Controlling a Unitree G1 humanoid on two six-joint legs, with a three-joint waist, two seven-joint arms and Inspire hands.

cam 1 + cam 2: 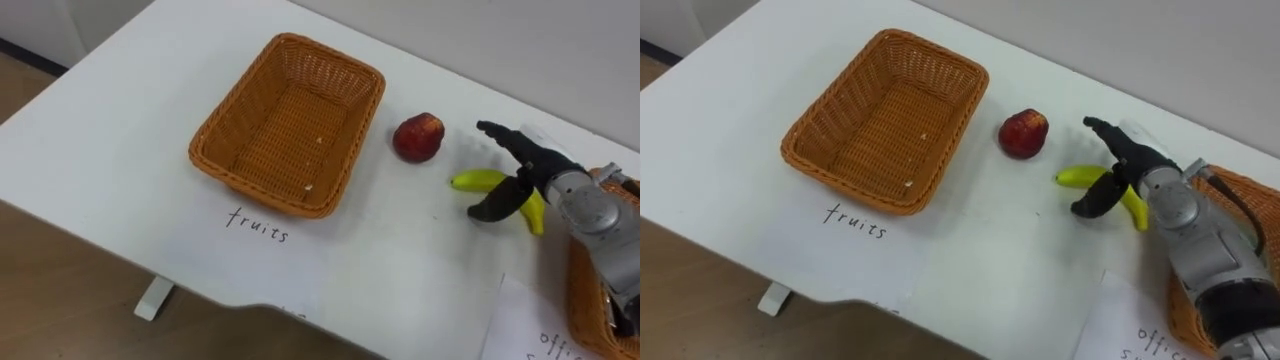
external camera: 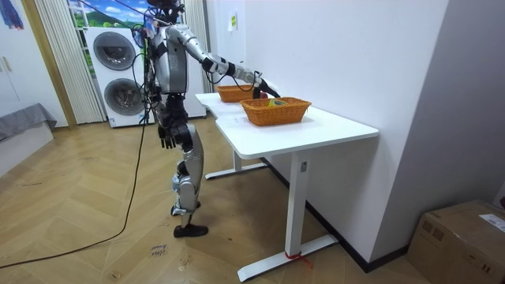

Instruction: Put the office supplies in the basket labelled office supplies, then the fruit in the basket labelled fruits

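right hand (image 1: 537, 168) fingers (image 1: 497, 131) spread wide, thumb crossing the banana (image 1: 477, 180), not closed | apple (image 1: 418, 137) just beside, between banana and empty fruits basket (image 1: 214, 162) | all on white table (image 1: 400, 262) | left hand (image 2: 167, 136) hangs at hip

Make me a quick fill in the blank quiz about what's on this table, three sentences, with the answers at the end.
1. No fruit has been sorted yet: the fruits basket is ____.
2. The red apple lies between the fruits basket and the ____.
3. The robot's ____ hand reaches over the banana.

Missing words: empty; banana; right.
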